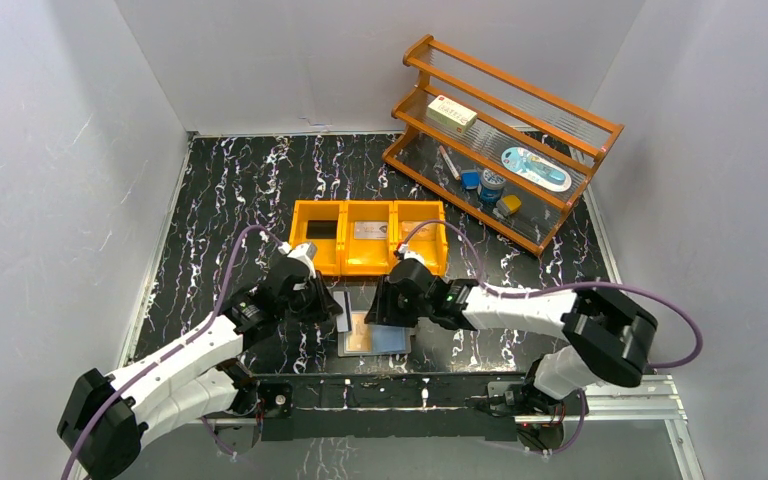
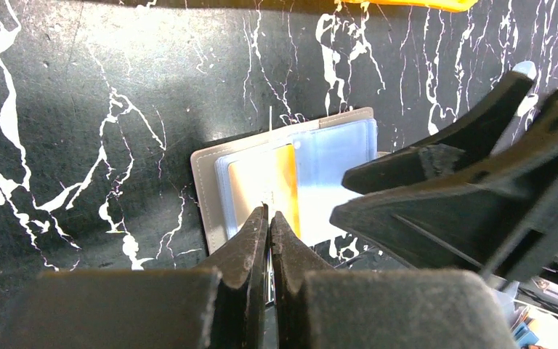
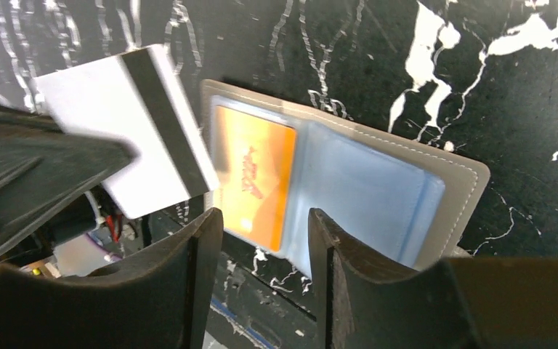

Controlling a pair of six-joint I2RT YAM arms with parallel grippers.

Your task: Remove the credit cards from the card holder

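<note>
The card holder (image 3: 378, 189) lies open on the black marbled table (image 1: 230, 200), near the front edge, between the two arms. An orange card (image 3: 254, 171) sits tucked in its left leaf; the right leaf looks empty. The left gripper (image 2: 269, 218) is squeezed fully together and seems to pinch a white striped card (image 3: 127, 123) by its edge, held up just left of the holder. The right gripper (image 3: 265, 233) hangs over the holder with its fingers about half apart and nothing between them. I'd say the orange card is next: the fingers want to take only its exposed edge, not the lining, and pull slowly straight along the slot, since the light holder may lift or slide with it
</note>
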